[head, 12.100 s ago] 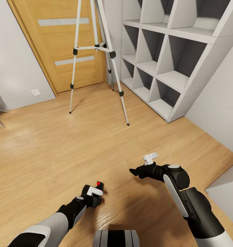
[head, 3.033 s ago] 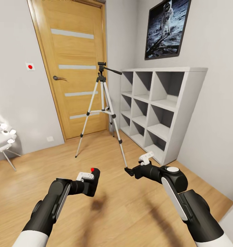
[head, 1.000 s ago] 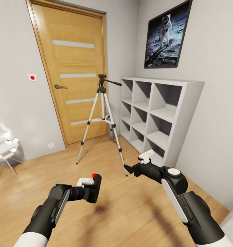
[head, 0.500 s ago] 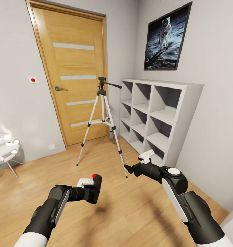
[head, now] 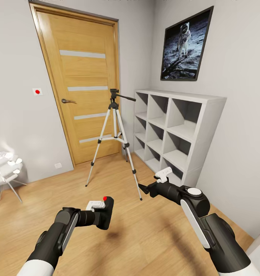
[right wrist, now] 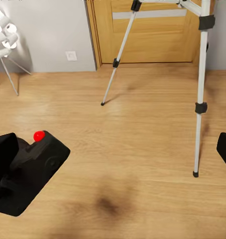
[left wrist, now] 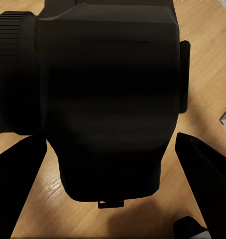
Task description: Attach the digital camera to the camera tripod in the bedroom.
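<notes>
I've got the camera point(head: 104, 211) clamped in my left hand point(head: 100, 212), tripod point(head: 115, 130) head well ahead and above it, by the door; right hand point(head: 142, 189) looks spread, empty.

camera point(left wrist: 105, 94): fills the left wrist view, top and lens cut by the edges; left claw fingers point(left wrist: 15, 186) only dark wedges
tripod point(right wrist: 197, 74): head cut off in right wrist view
right claw point(head: 142, 188): jaw gap unclear
chair point(head: 3, 168): cut by edge
</notes>
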Controlling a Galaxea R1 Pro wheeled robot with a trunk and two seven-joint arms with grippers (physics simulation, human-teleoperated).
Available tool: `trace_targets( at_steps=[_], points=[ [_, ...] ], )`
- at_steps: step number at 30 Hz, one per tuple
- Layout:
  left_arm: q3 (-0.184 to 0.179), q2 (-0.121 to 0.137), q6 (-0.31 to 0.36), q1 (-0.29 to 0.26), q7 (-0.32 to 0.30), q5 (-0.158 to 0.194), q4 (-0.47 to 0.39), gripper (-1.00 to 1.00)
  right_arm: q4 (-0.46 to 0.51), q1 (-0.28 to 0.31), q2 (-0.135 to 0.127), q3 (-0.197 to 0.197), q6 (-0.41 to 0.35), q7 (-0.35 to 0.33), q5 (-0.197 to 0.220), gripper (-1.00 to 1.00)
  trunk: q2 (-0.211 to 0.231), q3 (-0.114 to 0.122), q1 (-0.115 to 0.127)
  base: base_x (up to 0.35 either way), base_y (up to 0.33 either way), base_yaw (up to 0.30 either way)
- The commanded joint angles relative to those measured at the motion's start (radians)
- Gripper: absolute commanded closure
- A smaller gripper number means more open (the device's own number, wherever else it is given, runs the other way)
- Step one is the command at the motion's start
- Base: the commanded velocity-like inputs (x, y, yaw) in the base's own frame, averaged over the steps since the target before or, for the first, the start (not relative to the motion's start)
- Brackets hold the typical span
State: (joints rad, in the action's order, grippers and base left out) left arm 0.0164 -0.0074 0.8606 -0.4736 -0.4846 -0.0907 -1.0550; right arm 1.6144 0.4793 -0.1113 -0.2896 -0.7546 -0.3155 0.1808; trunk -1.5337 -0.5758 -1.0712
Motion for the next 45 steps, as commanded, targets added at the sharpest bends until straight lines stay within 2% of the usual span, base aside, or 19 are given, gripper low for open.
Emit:
trace_targets(
  at_steps=[1,31,45],
  points=[
    [0.002,-0.001,0.003,-0.001,-0.007,-0.009,0.005,1.00,0.001,0.001,-0.001,0.000,-0.005,0.001,0.005,-1.00,0.007,0.002,0.004,0.000,0.000,0.000],
    [0.001,-0.005,-0.011,-0.004,0.002,-0.011,0.051,1.00,0.001,-0.001,0.005,0.003,-0.008,0.003,0.005,-1.00,0.217,0.096,0.119,0.000,0.000,0.000],
    [0.001,-0.005,-0.012,-0.005,0.006,-0.012,0.061,1.00,0.001,-0.001,0.002,-0.009,0.002,0.003,0.005,-1.00,0.315,0.140,0.173,0.000,0.000,0.000]
  ],
)
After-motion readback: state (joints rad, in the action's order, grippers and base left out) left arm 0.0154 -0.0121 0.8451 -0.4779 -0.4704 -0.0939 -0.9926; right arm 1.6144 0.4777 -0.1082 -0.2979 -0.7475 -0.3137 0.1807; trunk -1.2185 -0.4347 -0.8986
